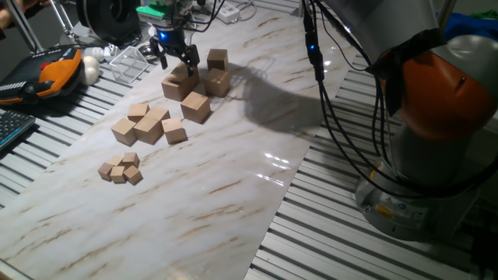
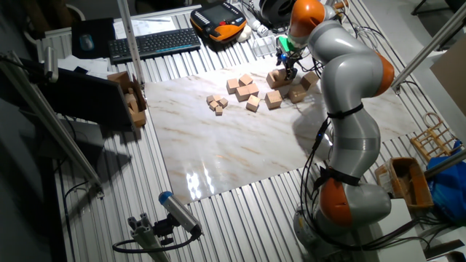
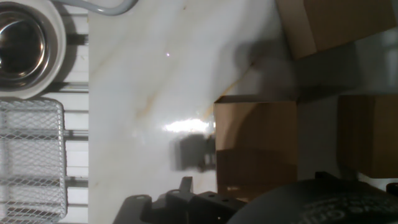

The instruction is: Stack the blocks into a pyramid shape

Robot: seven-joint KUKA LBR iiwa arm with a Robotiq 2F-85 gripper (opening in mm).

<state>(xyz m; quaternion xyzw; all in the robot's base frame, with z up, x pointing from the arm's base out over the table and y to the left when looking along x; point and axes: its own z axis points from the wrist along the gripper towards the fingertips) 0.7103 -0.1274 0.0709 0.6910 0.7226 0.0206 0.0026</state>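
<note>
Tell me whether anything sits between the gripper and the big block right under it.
Nothing visible does. The gripper hangs directly over the large block, fingers pointing down at its top, with only open air between them. The other large blocks stand beside it, not above it.

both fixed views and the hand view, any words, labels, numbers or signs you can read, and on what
None can be read.
Yellow label on the robot base: print too small and blurred.
Keyboard: key legends too small.
Orange handheld pendant: no legible marking.
Wooden blocks: plain, unmarked.
Hand view: no text shows.
</note>
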